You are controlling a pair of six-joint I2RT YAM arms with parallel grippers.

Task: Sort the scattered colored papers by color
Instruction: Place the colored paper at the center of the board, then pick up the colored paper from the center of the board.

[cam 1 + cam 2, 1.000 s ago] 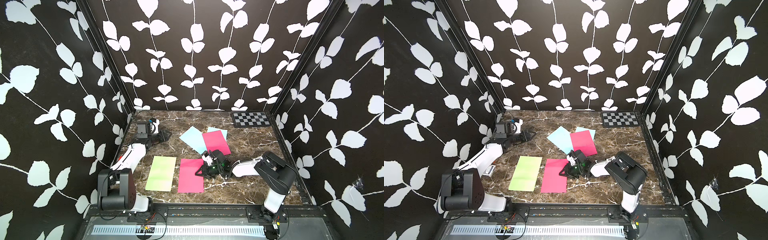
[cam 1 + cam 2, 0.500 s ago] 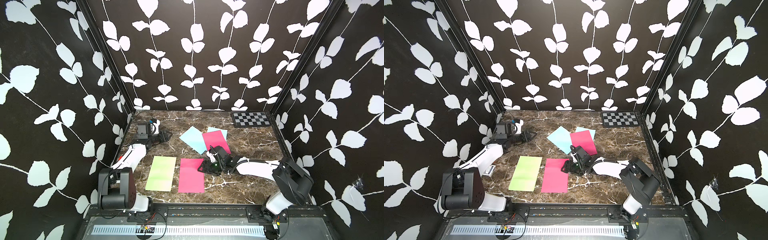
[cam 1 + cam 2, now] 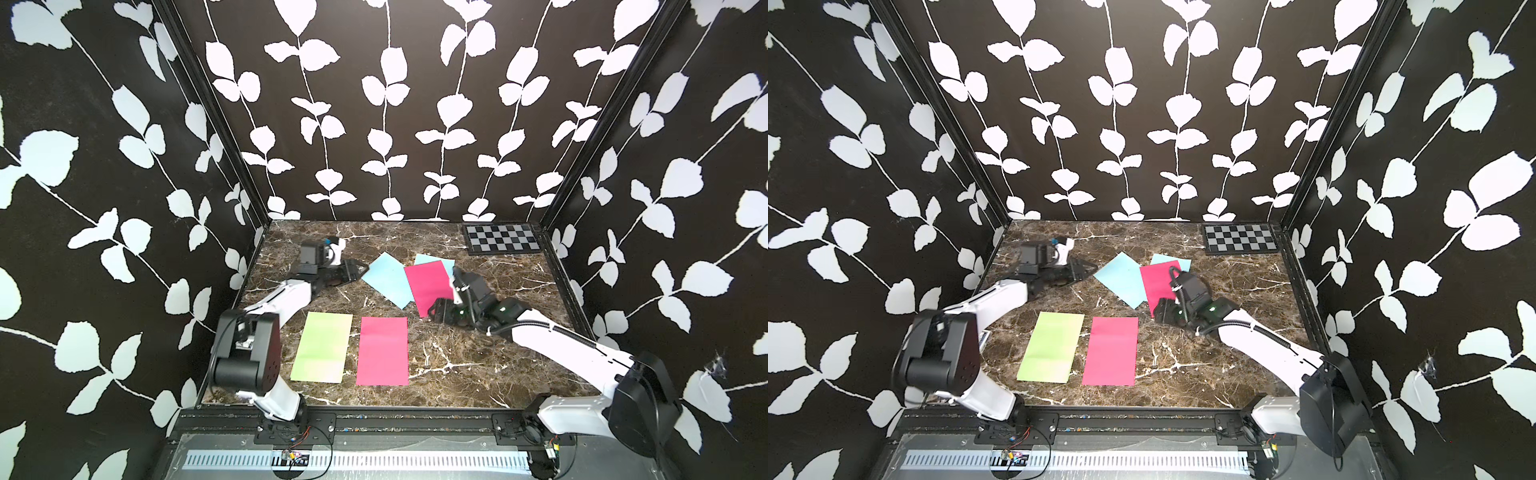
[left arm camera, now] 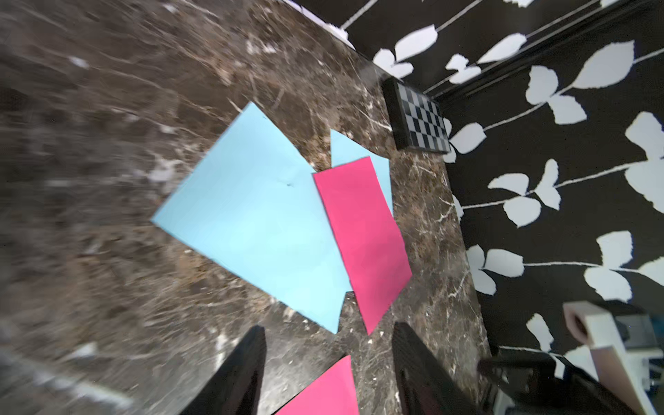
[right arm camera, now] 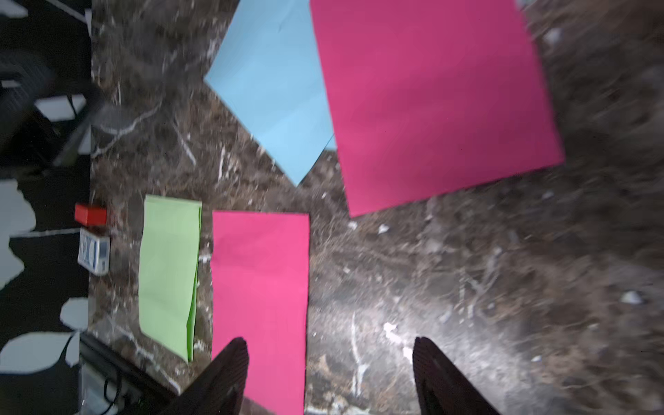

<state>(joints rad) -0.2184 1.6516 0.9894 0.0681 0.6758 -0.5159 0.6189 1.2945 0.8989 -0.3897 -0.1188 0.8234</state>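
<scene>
Showing the marble table (image 3: pixel 478 374) we work on: a green sheet (image 3: pixel 322 347) and front pink sheet (image 3: pixel 383 351) lie side by side; behind, a rear pink sheet (image 3: pixel 428 282) overlaps the wide blue sheet (image 3: pixel 386 278) and a part-hidden blue sheet (image 4: pixel 346 151). We judge paper light, limp, slippery — pinch a free corner. Right gripper (image 5: pixel 328 345), beside the rear pink sheet, and left gripper (image 4: pixel 327 328): jaws apart, empty.

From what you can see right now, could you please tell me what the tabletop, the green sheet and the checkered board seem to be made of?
Tabletop: polished brown marble or marble-print laminate, judging by white veins and glare. Green sheet: thin, matte-looking paper, lying flat. Checkered board: a rigid printed panel with a thick dark edge; plastic or coated board, unclear.
</scene>
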